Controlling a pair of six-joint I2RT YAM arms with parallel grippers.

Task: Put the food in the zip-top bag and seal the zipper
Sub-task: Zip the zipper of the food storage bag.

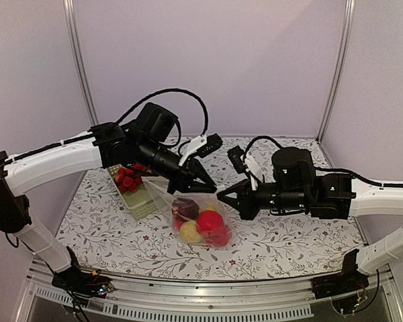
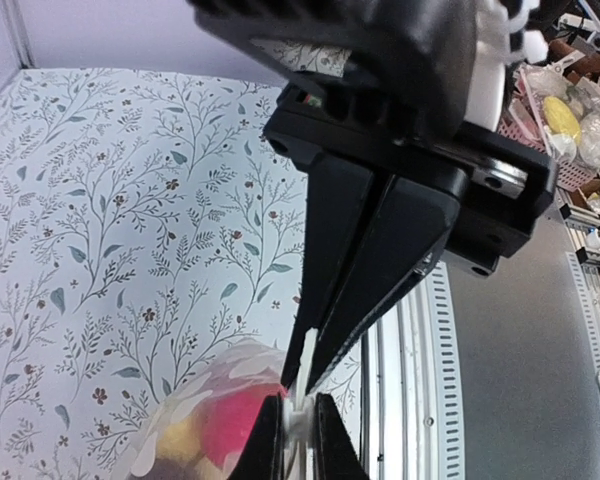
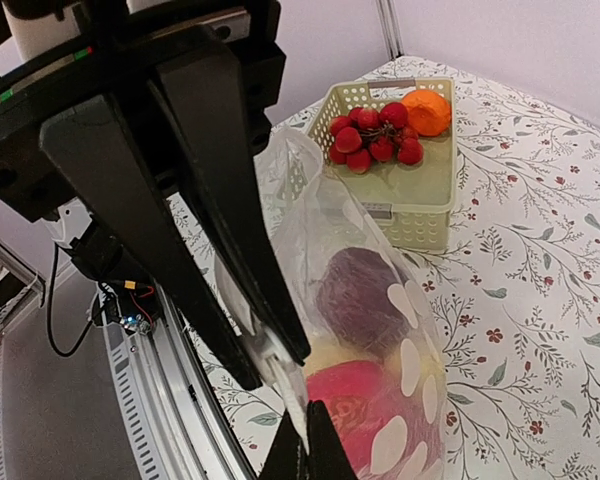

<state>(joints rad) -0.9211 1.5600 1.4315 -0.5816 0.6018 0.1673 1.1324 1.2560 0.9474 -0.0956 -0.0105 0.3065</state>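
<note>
Left pincer (image 2: 302,380) and right pincer (image 3: 278,368) both look clenched on the zipper (image 2: 307,352) of the zip-top bag (image 3: 310,200), which sags onto the desk (image 1: 289,235) with the food (image 1: 209,220) inside, so one should anchor while the other slides along, keeping the strip taut.

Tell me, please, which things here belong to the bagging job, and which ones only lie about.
For the job:
- zip-top bag
- zipper
- inside the bag: maroon fruit, red fruit, yellow fruit

Lying about:
- green basket
- in the basket: red berries, orange fruit
</note>
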